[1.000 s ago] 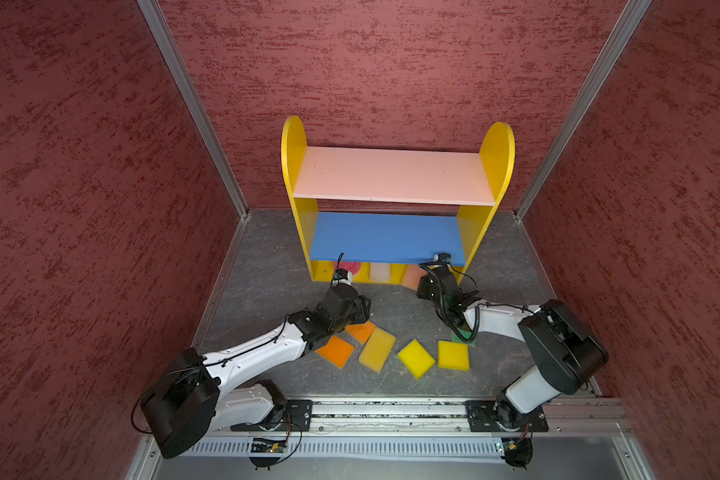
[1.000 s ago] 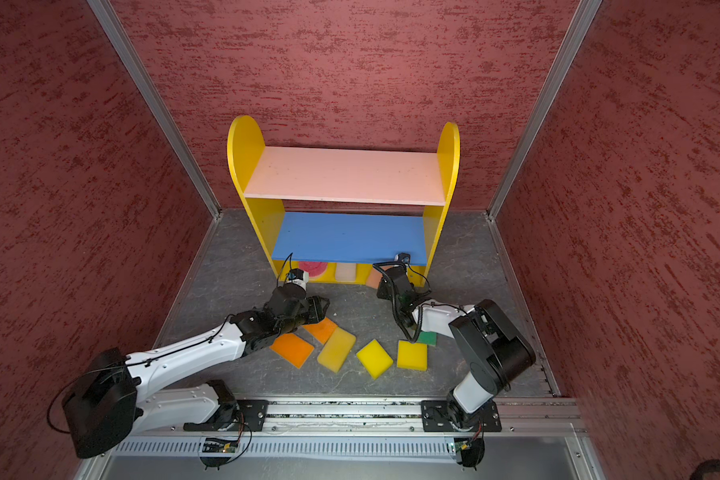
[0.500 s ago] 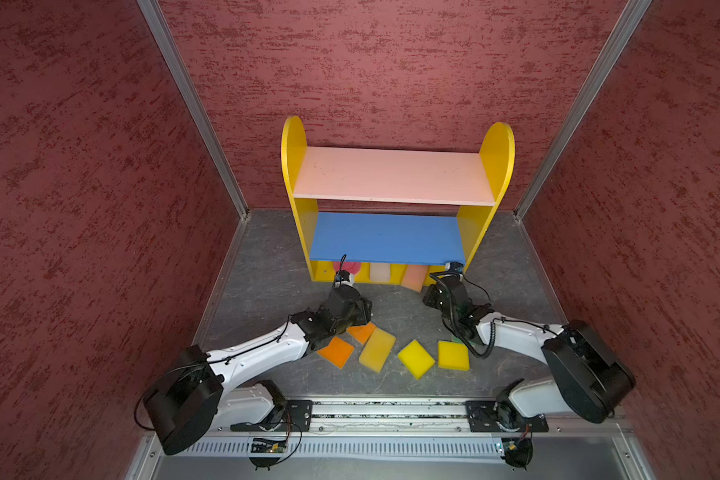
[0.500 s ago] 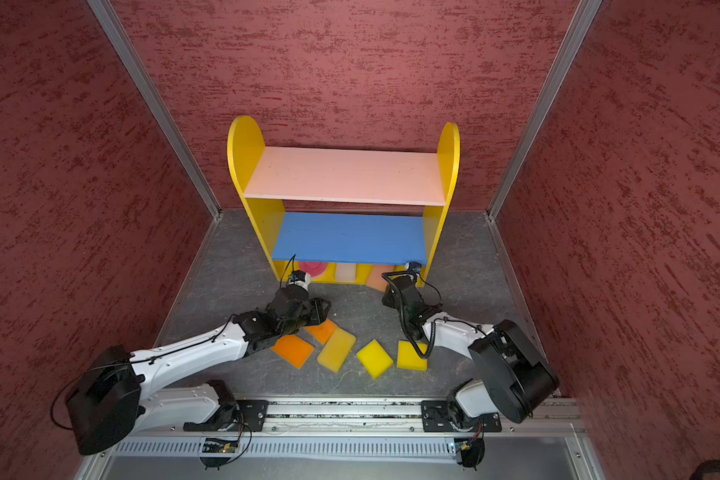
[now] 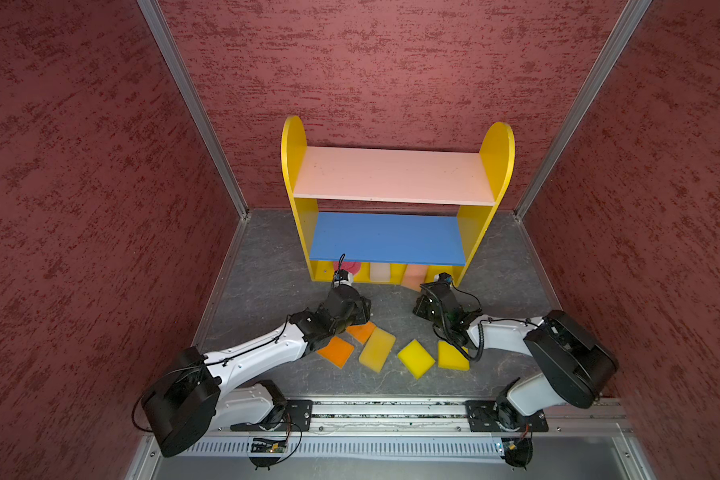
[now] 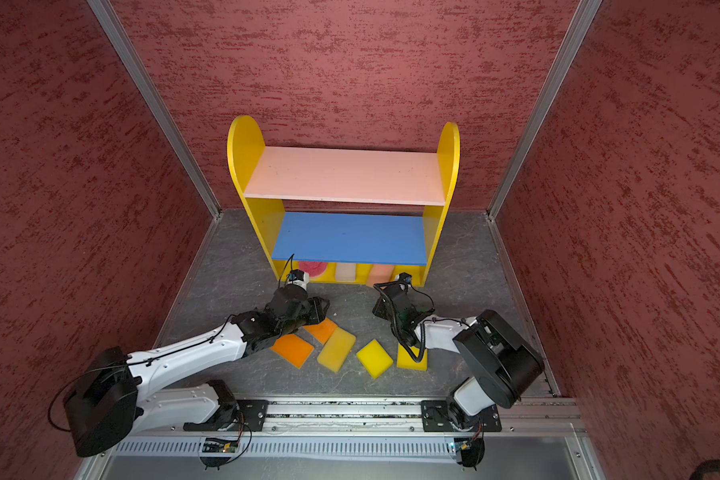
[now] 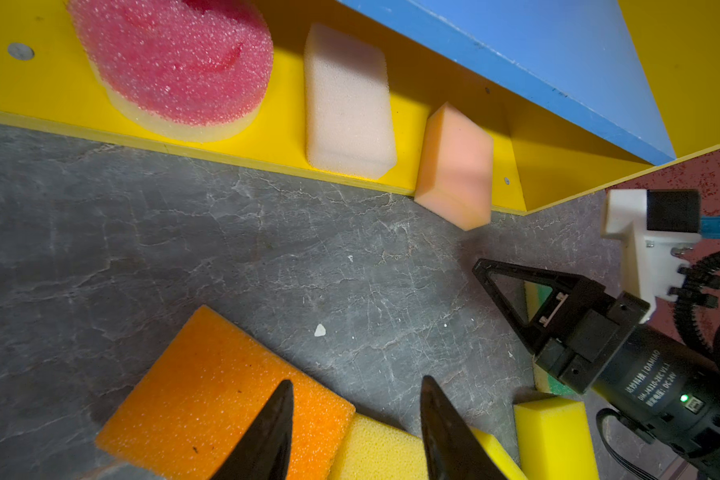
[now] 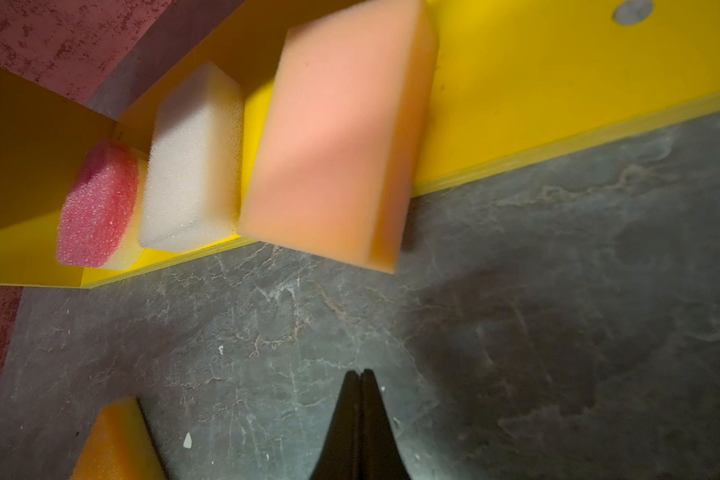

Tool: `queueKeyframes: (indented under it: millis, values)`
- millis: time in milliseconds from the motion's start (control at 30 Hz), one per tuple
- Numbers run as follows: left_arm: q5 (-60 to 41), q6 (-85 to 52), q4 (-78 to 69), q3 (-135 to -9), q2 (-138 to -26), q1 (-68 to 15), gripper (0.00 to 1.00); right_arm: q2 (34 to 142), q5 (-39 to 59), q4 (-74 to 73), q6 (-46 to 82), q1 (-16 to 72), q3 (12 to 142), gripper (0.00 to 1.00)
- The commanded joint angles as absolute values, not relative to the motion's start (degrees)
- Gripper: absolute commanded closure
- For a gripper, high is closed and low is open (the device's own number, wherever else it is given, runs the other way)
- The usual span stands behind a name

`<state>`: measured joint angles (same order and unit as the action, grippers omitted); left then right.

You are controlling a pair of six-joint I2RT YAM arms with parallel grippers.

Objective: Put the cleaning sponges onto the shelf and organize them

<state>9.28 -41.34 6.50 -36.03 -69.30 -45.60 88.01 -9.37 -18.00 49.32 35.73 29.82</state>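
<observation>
Red textured walls close in a grey slate-look bench (image 5: 391,303). Nearest the arm rail, five sponges lie flat in a loose row: two orange (image 5: 336,351) (image 5: 362,330) and three yellow (image 5: 377,349) (image 5: 416,358) (image 5: 453,356). A green-topped one (image 7: 539,297) shows only in part behind the right arm.

The left gripper (image 7: 357,380) hangs over the farther orange sponge, its jaws apart and nothing between them. The right gripper (image 8: 358,374) has its jaws pressed together, empty, and points at the peach sponge (image 8: 329,137).

Beyond them is the shelf (image 5: 294,145). Its yellow base (image 7: 549,166) carries the round red-pink sponge (image 7: 175,58), the off-white one (image 7: 348,104) beside it, then the peach one, which sits askew and overhangs the front edge. The blue board (image 5: 387,243) and pink board (image 5: 393,174) are bare.

The step in hand looks like tidying the peach sponge. The closed tips should meet its near face low and square, not at a corner, so it slides in parallel to the off-white one rather than pivoting or tipping. Foam gives, so push slowly and stay under the blue board. For the left side, the orange sponge touches a yellow neighbour, so the jaws should straddle the orange one alone.
</observation>
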Motion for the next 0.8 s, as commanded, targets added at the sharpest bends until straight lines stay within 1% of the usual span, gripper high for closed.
queueKeyframes:
  millis: [0,233,467,767]
  values:
    - [10.0,-41.2,7.1,-35.7,-68.2,-45.6,0.51,89.1,-12.3,-21.5,51.0,35.0,30.8,1.0]
    - [9.8,-41.0,6.6,-35.9,-69.5,-45.5,0.5,92.8,-13.2,-28.2,47.4,33.1,31.7,1.0]
    - [9.7,-41.0,6.6,-35.9,-70.0,-45.1,0.5,95.7,-14.3,-33.6,46.5,31.3,32.5,1.0]
    - [9.1,-41.1,6.4,-36.0,-71.0,-44.9,0.5,97.6,-14.8,-35.9,44.9,29.5,34.1,1.0]
